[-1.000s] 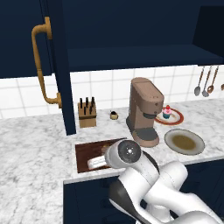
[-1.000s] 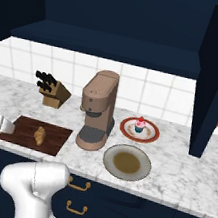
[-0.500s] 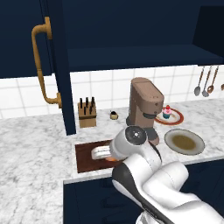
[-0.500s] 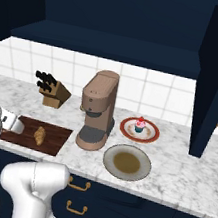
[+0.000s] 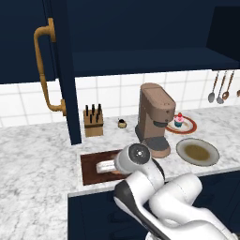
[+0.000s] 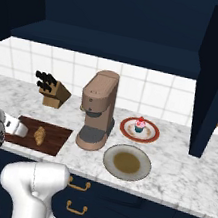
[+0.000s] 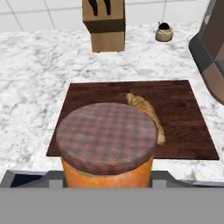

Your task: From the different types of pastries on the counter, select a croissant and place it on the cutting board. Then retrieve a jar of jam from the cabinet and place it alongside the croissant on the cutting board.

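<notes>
**Jar held over near edge of board**

Tool (image 7: 107, 186) clenched on the jar of jam (image 7: 107, 151), checked lid facing the hand camera. Just beyond the jar lies the croissant (image 7: 146, 113) on the cutting board (image 7: 179, 118). Farther out on the counter (image 7: 35, 70): knife block (image 7: 104, 24) and coffee machine (image 5: 153, 119)

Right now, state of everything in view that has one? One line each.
pincer: shut on jar of jam
jar of jam: lid on, upright in the hand view, held over the near edge of the cutting board
croissant: lying on the cutting board
cabinet: door open
cupcake: upright on red plate
</notes>
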Available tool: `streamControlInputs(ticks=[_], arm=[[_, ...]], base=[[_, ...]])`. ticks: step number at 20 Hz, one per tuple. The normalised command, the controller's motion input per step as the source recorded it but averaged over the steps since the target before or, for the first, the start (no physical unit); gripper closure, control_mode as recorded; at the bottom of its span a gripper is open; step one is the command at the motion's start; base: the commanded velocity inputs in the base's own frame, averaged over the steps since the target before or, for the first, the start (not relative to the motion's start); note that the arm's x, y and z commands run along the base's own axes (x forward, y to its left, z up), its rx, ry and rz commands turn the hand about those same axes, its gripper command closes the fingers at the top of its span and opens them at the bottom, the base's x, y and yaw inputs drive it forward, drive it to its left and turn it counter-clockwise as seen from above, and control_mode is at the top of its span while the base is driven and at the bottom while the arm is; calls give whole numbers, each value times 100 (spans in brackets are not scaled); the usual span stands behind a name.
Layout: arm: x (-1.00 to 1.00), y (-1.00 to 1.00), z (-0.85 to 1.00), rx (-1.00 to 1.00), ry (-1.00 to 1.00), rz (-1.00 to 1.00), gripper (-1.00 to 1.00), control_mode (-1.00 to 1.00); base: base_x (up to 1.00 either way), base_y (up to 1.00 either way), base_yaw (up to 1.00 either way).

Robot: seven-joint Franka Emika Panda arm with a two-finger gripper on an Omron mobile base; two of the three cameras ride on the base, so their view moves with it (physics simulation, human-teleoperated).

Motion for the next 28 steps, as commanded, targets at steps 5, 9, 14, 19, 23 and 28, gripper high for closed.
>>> streamControlInputs(ticks=[5,9,14,19,23,28], arm=[[33,0,-5,0,0,0,100,-100],[18,0,-23,0,0,0,100,-100],[20,0,-36,0,-2,0,100,-100],[25,0,-32,0,-5,0,100,-100],[13,0,-28,0,-4,0,100,-100],[3,0,-33,0,0,0,100,-100]], base=[[0,0,0],[0,0,0],[0,0,0],[0,0,0],[0,0,0],[0,0,0]])
